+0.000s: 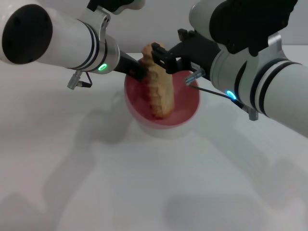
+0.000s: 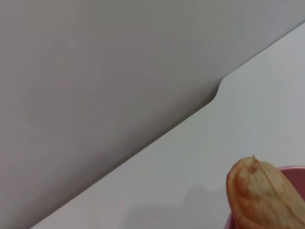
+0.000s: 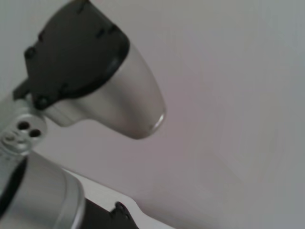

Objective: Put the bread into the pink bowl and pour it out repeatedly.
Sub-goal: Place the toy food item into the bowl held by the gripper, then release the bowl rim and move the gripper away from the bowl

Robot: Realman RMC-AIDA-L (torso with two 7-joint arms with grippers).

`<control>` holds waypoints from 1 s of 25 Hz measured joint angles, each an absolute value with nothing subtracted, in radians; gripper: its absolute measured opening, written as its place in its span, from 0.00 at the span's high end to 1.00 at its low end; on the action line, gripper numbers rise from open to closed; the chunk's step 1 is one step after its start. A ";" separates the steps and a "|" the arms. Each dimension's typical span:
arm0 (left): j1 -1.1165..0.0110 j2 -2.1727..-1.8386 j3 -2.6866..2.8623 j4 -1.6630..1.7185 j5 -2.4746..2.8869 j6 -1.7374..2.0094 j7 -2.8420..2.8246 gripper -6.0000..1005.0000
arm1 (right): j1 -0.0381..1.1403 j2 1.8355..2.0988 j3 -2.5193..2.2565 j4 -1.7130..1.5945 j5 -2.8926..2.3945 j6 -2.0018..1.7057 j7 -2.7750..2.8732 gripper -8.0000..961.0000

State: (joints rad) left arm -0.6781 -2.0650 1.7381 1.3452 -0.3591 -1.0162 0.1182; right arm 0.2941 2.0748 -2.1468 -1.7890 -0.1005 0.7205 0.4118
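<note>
Right gripper: open at far top end of orange ridged toy loaf, the bread, long axis leaning near-down into glossy pink plastic bowl; left gripper at bowl's far-left rim, closed on the rim.

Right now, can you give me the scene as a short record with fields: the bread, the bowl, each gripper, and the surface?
bread: bread stands tilted, lower end inside the bowl, upper end above the far rim
bowl: pink bowl sits upright on the table
right gripper: right gripper is open at the bread's upper end
left gripper: left gripper is closed on the bowl's far-left rim; its fingers are hidden
surface: white table
task stage: bread being set into the bowl
</note>
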 joint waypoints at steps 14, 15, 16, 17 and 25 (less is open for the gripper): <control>-0.657 -2.063 1.723 1.332 -0.409 -1.025 0.120 0.95 | 0.071 2.077 -2.204 -1.704 -1.183 0.434 0.965 0.25; -0.651 -2.064 1.727 1.327 -0.410 -1.022 0.120 0.95 | 0.061 2.077 -2.207 -1.670 -1.267 0.434 1.059 0.25; -0.651 -2.064 1.727 1.327 -0.410 -1.022 0.120 0.95 | 0.050 2.076 -2.208 -1.631 -1.366 0.434 1.173 0.25; -0.648 -2.065 1.728 1.323 -0.410 -1.018 0.120 0.95 | 0.040 2.075 -2.209 -1.597 -1.451 0.434 1.279 0.25; -0.652 -2.065 1.733 1.294 -0.410 -1.012 0.118 0.95 | -0.021 2.070 -2.190 -1.493 -1.673 0.417 1.730 0.28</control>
State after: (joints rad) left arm -0.6520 -2.0654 1.7332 1.2943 -0.4096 -1.0116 0.1179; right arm -0.0210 2.0700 -2.1898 -1.4931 -1.6725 0.4165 1.7298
